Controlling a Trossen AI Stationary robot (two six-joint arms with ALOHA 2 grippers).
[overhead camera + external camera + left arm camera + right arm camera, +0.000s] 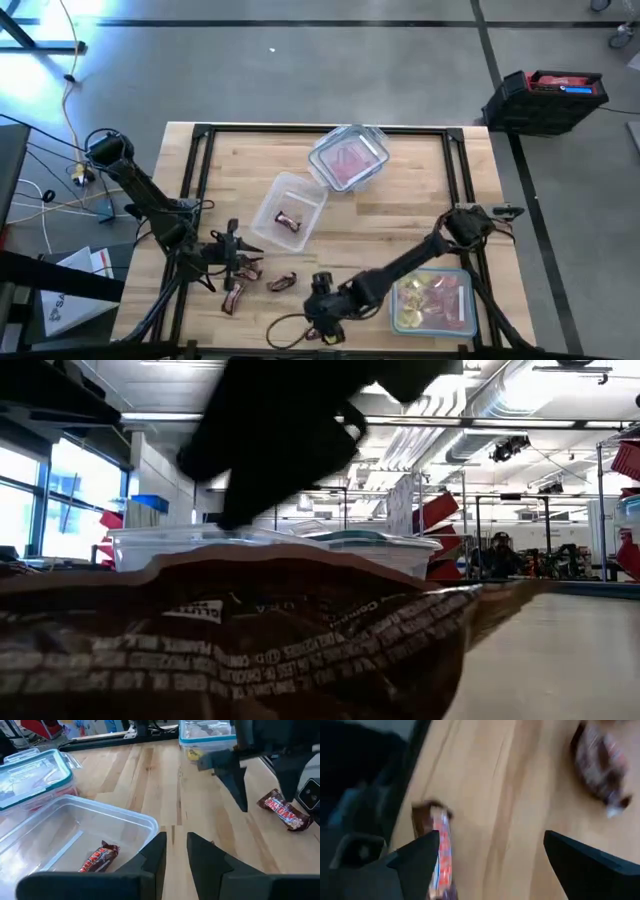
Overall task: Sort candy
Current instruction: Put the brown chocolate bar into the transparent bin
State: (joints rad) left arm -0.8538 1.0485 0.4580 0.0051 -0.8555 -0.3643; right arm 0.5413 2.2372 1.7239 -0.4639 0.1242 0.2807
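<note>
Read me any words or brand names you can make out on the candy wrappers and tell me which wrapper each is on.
None reads surely.
Brown bar on the table: white brand lettering, too blurred.
Bar in the clear tub: lettering too small.
Wrapper close to the low camera: fine print, unreadable.

One bar (288,220) lies in the middle container (286,209), four loose bars (282,283) in front of it

four dark brown mini bars (240,284) lie loose and flat near the front of the worktop (400,215). a fifth bar (288,221) rests inside an open clear container (286,210). red packets (347,161) fill another, and yellow and pink sweets (432,298) a third.
</note>
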